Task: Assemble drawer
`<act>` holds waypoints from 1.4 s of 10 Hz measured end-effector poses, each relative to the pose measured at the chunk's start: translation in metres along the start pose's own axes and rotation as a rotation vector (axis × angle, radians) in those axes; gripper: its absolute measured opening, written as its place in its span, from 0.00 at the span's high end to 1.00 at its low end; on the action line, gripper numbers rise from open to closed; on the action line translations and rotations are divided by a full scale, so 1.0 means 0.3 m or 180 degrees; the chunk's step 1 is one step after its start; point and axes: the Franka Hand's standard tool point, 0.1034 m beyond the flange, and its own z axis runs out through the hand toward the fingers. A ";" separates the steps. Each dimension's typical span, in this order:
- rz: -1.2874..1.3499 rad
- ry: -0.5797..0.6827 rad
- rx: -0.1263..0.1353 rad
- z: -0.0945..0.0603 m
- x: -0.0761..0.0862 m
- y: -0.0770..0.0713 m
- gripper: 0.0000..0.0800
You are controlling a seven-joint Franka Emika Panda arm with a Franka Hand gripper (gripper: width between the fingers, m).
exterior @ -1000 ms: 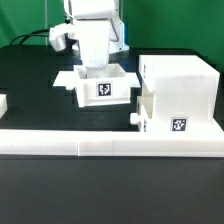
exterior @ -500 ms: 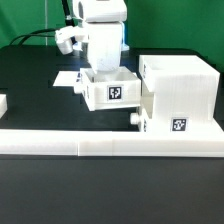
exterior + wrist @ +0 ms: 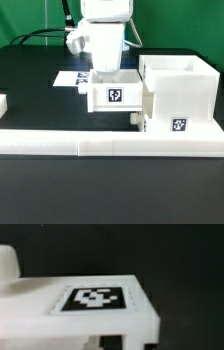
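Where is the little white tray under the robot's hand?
In the exterior view, the small tray sits mid-picture below the gripper, close against the big casing on the exterior view's right, behind the low border wall.

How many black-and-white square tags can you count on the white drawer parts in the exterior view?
2. One is on the near face of the tray beside the casing; the other is low on the casing's near face. Hidden faces may carry more.

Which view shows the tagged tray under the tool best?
The exterior view: most of the tray shows, tag facing the camera, next to the casing. The wrist view gives only a close, blurred piece of one tagged face.
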 end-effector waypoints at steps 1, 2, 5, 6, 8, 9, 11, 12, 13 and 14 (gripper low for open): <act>0.0004 -0.0001 0.0001 0.000 -0.002 0.000 0.94; 0.0004 -0.0001 0.0001 0.001 -0.001 0.000 0.94; 0.0008 -0.0028 0.0119 0.004 -0.009 -0.013 0.94; 0.0000 -0.0046 0.0193 0.001 -0.012 -0.006 0.94; -0.0003 -0.0039 0.0165 -0.001 -0.007 0.020 0.94; 0.0002 -0.0055 0.0236 -0.002 -0.011 0.018 0.94; -0.0025 -0.0052 0.0230 0.000 -0.011 0.019 0.94; -0.0063 -0.0048 0.0228 0.000 -0.009 0.019 0.94; -0.0056 -0.0037 0.0202 0.003 -0.002 0.020 0.94; -0.0050 -0.0021 0.0150 0.008 0.002 0.018 0.94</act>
